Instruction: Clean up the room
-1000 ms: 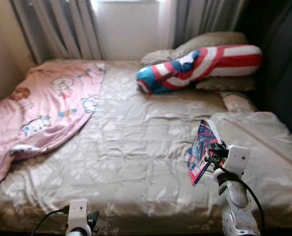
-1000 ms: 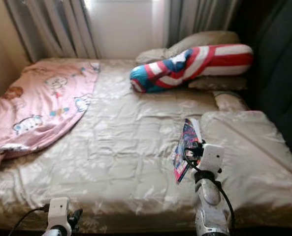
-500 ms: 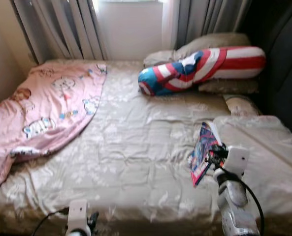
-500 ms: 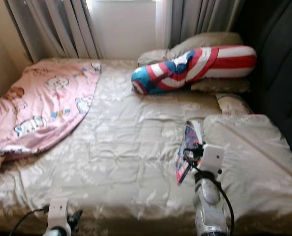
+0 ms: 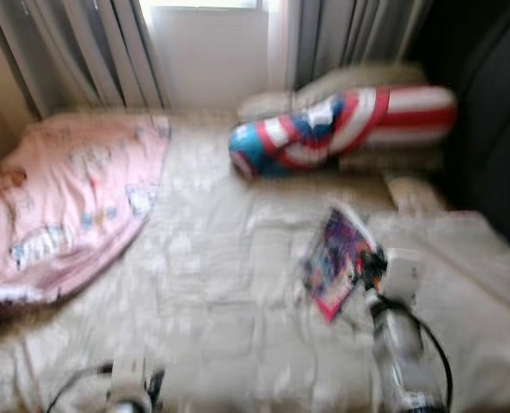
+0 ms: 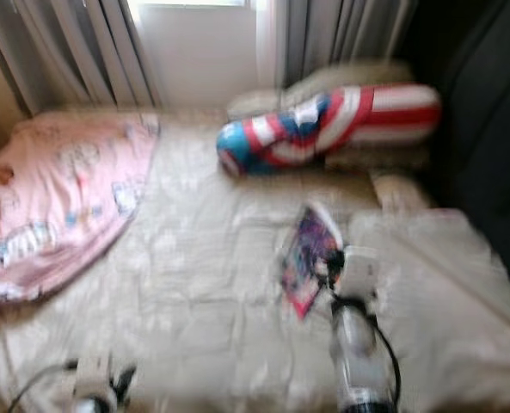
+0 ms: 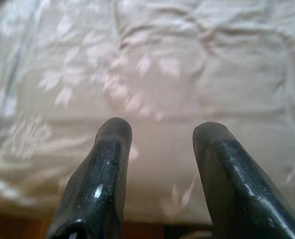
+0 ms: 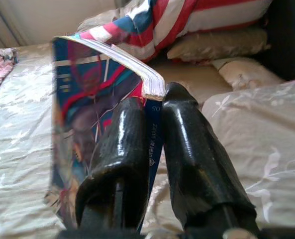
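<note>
both eye views are smeared by blur, so the print on the book (image 5: 334,261) cannot be read there and the pattern of the pink blanket (image 5: 61,202) is only vaguely made out. the book is a thin paperback with a glossy cover in blue, red and purple, its pale page edges bent over at the top; it is pinched between the pressed-together fingers of the right gripper (image 8: 154,107) and held upright above the bed (image 5: 220,284), in front of the striped bolster (image 5: 345,125). the left gripper (image 7: 162,132) is seen over the near edge of the bed, its fingers (image 7: 107,164) spread with nothing between them.
</note>
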### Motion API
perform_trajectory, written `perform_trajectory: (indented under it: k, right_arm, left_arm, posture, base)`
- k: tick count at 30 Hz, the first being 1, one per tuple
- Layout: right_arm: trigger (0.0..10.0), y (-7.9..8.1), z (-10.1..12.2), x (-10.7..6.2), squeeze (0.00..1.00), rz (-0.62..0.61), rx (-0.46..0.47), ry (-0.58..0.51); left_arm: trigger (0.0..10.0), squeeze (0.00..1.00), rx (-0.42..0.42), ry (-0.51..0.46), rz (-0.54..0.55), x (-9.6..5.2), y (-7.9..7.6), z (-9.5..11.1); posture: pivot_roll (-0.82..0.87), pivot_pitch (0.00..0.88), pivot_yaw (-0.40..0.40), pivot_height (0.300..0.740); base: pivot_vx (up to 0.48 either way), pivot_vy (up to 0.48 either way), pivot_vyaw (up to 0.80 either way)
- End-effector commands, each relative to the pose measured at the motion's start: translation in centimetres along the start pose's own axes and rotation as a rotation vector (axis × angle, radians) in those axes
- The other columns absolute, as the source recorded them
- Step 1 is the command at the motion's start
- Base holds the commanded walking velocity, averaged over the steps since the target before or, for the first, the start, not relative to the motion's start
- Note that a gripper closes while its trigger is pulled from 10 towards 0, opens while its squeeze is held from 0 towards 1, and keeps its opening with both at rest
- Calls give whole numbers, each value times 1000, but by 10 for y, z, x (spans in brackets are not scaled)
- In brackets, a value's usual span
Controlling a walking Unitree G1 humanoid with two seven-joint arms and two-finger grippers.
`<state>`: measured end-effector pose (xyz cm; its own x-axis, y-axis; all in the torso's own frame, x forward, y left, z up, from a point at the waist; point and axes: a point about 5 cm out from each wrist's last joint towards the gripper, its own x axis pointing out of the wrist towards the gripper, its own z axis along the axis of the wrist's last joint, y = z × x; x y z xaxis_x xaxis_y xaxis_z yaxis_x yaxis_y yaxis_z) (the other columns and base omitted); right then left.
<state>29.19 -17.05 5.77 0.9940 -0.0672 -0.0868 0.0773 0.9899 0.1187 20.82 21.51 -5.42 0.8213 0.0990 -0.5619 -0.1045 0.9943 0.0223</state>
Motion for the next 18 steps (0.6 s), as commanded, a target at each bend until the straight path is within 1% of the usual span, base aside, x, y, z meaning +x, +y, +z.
perform_trajectory:
  k: [1, 2, 4, 5, 7, 10, 11, 16, 18]
  right_arm:
    - [10000, -4, 5, 1, 0, -3, 3, -19]
    - [10000, -1, 4, 0, 0, 19, 2, -11]
    - [10000, 0, 3, -1, 0, 32, 1, -6]
    - [10000, 0, 3, -1, 0, 32, 1, -6]
    - [10000, 2, 1, -3, 0, 47, 7, -1]
    - [10000, 3, 0, -5, 0, 63, 19, -1]
    - [10000, 6, 0, -6, 0, 85, 33, -2]
    - [10000, 12, 1, -8, 0, 131, 48, -10]
    - [10000, 12, 1, -8, 0, 130, 57, -9]
  left_arm:
    - [10000, 0, 8, 18, -7, -3, -1, -7]
    - [10000, 0, 5, -14, -10, -2, -2, -2]
    - [10000, 0, -2, -49, -18, -1, -5, 3]
    - [10000, 0, -2, -49, -18, -1, -5, 3]
    - [10000, 0, -15, -120, -47, 1, -10, 15]
    - [10000, 0, -15, -184, -60, 2, -13, 25]
    - [10000, 0, -17, -235, -59, 2, -13, 33]
    - [10000, 0, -18, -363, -37, -2, -5, 55]
    - [10000, 0, -18, -429, -16, -5, 2, 66]
  posture:
    - [-33, 7, -21, 740]
    - [-34, 10, -20, 740]
    - [-35, 13, -19, 740]
    - [-35, 13, -19, 740]
    - [-37, 18, -17, 740]
    - [-39, 22, -13, 740]
    - [-40, 24, -11, 740]
    - [-43, 28, -8, 740]
    - [-37, 32, -7, 740]
  base:
    - [0, 0, 0]
    - [0, 0, 0]
    - [0, 0, 0]
    - [0, 0, 0]
    - [0, 0, 0]
    - [0, 0, 0]
    - [0, 0, 0]
    - [0, 0, 0]
    - [0, 0, 0]
